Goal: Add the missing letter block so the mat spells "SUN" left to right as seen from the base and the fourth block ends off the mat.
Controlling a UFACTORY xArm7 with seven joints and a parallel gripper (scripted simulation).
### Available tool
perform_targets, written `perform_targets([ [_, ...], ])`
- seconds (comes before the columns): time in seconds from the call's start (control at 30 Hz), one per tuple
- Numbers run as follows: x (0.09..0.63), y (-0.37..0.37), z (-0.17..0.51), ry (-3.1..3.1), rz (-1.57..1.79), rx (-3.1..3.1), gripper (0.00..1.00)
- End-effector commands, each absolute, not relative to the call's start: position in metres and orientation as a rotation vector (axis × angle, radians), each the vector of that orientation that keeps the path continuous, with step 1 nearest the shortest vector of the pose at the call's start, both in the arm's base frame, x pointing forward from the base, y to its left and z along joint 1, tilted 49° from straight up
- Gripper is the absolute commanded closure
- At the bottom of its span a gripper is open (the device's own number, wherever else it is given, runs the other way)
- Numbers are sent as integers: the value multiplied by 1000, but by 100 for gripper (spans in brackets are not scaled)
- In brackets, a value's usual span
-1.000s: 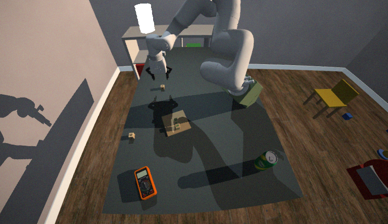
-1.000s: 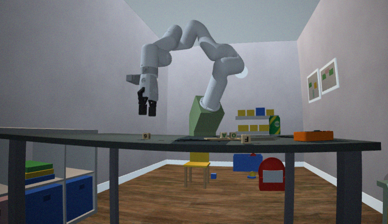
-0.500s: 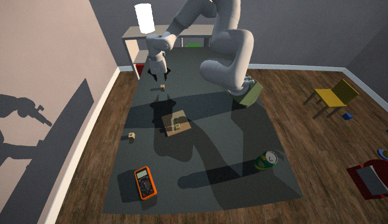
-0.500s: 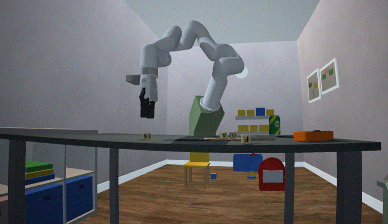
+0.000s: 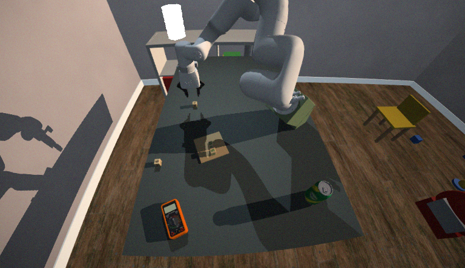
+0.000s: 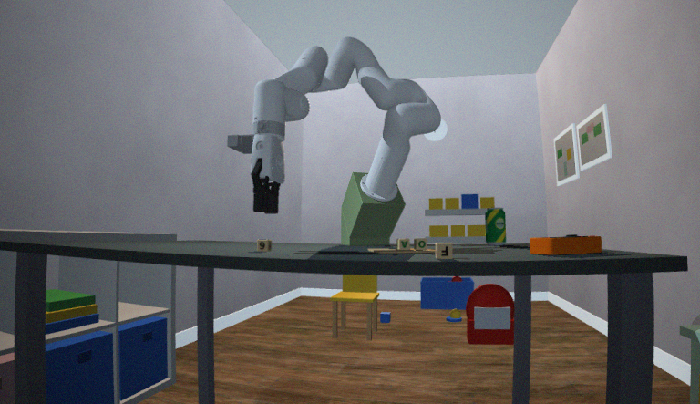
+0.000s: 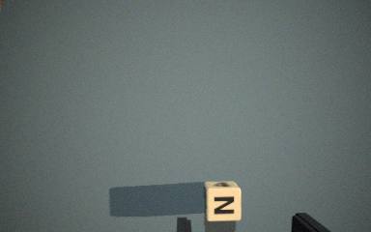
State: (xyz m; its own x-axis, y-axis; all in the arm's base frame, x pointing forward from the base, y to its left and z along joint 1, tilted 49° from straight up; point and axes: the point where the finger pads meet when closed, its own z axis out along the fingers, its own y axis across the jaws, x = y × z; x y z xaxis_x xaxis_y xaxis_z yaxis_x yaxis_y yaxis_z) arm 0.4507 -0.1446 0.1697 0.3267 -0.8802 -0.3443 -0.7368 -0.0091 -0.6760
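Below my fingers (image 6: pixel 265 209), which stand partly spread and pinch nothing, the N block (image 7: pixel 222 201) rests on the bench (image 5: pixel 240 90), toward six o'clock in the wrist view. It shows N on top. I judge it light, rigid and smooth, best taken across two opposite flat sides. The mat (image 5: pixel 219 150) with two blocks lies well apart.

White arm (image 6: pixel 397 116) arched high from its base, wrist vertical, black gripper (image 6: pixel 265 199) pointing down, jaws partly open, empty
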Motion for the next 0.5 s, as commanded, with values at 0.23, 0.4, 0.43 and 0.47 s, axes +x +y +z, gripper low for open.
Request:
perform_targets([
  [0.23, 451, -146, 171, 1447, -225, -1775, 36],
  [0.4, 451, -146, 170, 1446, -225, -1775, 36],
  [0.43, 452, -146, 170, 1446, -225, -1775, 36],
  [0.47, 452, -145, 170, 1446, -225, -1775, 36],
])
